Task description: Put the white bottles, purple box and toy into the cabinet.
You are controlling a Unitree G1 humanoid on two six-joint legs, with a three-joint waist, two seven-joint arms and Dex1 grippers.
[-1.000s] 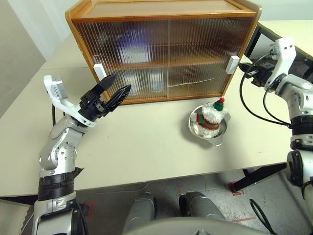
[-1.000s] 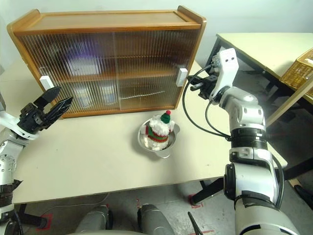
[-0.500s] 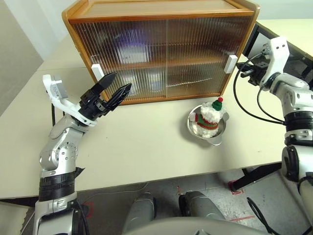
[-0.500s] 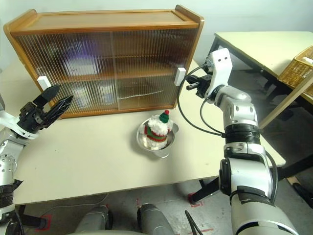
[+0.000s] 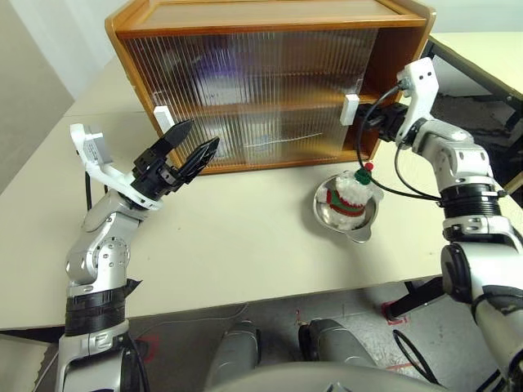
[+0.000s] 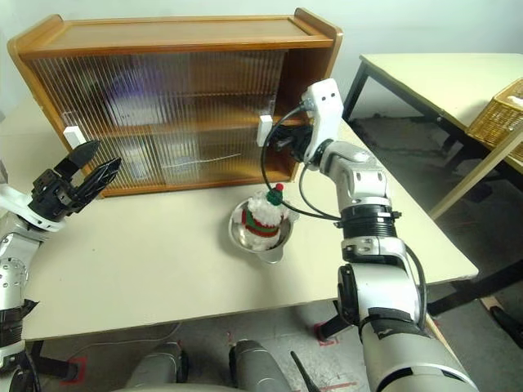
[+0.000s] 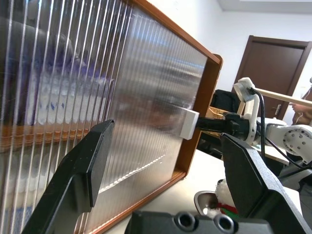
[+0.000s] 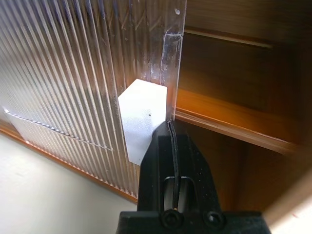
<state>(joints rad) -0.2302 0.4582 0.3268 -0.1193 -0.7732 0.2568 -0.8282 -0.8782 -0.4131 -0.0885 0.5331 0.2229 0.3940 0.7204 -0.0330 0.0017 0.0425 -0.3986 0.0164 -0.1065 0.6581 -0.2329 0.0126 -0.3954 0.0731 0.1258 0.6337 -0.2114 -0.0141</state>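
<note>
One item is out: the toy (image 5: pixel 350 196) sits in the steel bowl (image 5: pixel 346 215) just before the cabinet (image 5: pixel 270 82). Your right gripper (image 5: pixel 366 120), fingers pressed together, shoves the white handle (image 5: pixel 350 109); push level until the gap clears. Left gripper (image 5: pixel 190 147) hangs spread.

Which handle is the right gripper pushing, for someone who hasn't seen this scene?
Find the wooden cabinet at the back of the table. The handle is the white block on its right sliding door, touched by the shut right gripper; the other handle sits at the left edge.
</note>
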